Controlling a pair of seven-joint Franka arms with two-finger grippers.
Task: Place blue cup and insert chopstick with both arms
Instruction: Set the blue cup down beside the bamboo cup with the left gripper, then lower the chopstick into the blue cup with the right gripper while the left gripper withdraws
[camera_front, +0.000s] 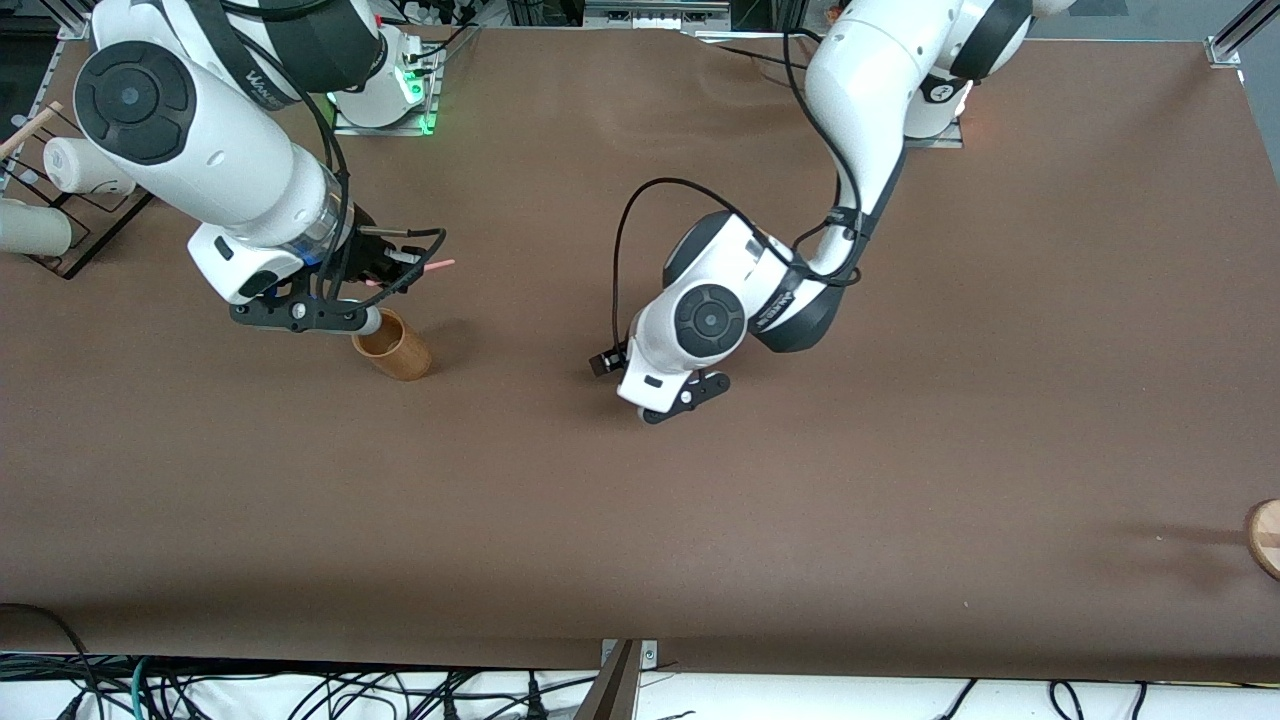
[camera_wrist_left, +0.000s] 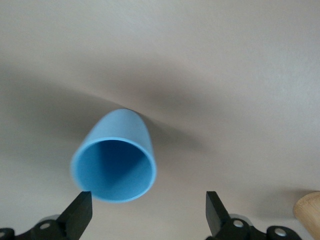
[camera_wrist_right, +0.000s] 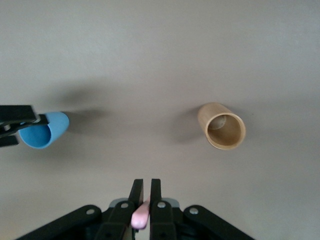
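Brown tabletop (camera_front: 900, 450) carries your cup (camera_wrist_left: 116, 162) upright near its middle, the left claw (camera_wrist_left: 148, 212) spread apart clear above its rim. Your right claw (camera_wrist_right: 142, 200) is clamped on the chopstick (camera_wrist_right: 140, 216) above the holder (camera_wrist_right: 222, 126).

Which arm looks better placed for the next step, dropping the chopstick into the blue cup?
Right. The right gripper is shut on the pink chopstick, above the tan holder. The left gripper is open and clear of the upright blue cup, already withdrawing.
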